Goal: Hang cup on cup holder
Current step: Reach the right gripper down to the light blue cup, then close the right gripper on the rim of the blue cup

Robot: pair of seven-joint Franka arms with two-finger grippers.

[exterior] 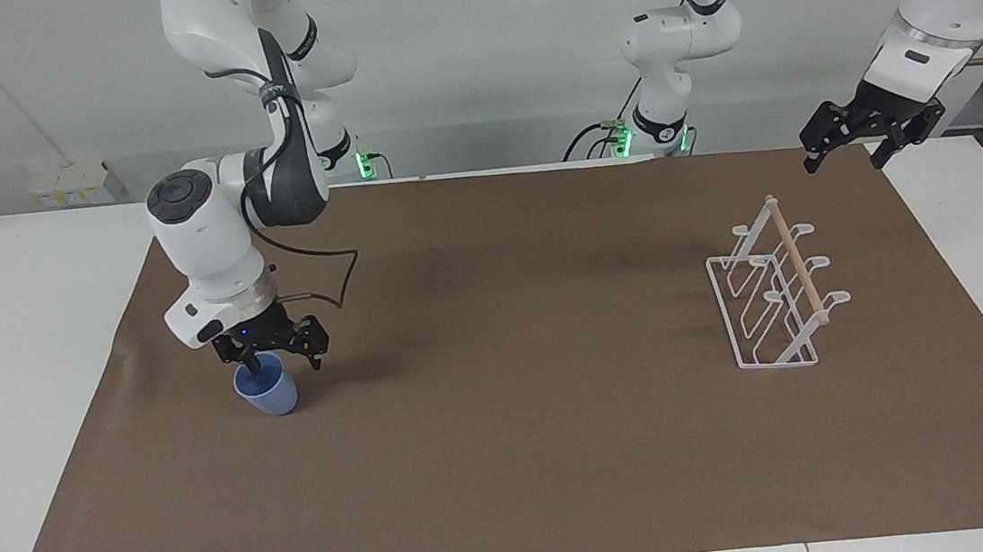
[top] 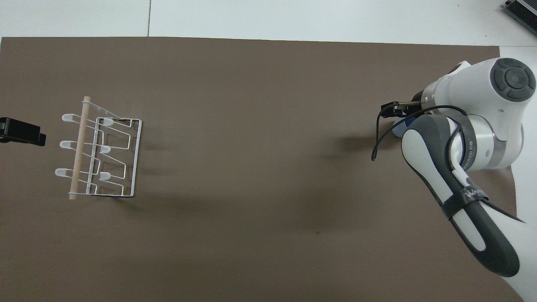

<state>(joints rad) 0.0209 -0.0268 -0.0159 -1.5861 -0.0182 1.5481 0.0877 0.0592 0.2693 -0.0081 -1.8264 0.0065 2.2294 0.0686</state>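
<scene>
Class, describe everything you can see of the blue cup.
The cup is a small, plain light-blue tumbler without a handle, narrowing toward its base, plastic by its look. It stands upright, mouth up, on the brown mat at the right arm's end. The right tool, open, is coming down above its rim.

cup [exterior: 267, 392] stands on the mat [exterior: 509, 455] at my right arm's end of the surface [exterior: 12, 358] | my right pincer [exterior: 281, 363] is coming down above its rim, no finger inside yet | holder [exterior: 773, 298] on mat at my left arm's end, well apart | my left pincer [exterior: 841, 161] waits above the mat's corner near the holder
</scene>
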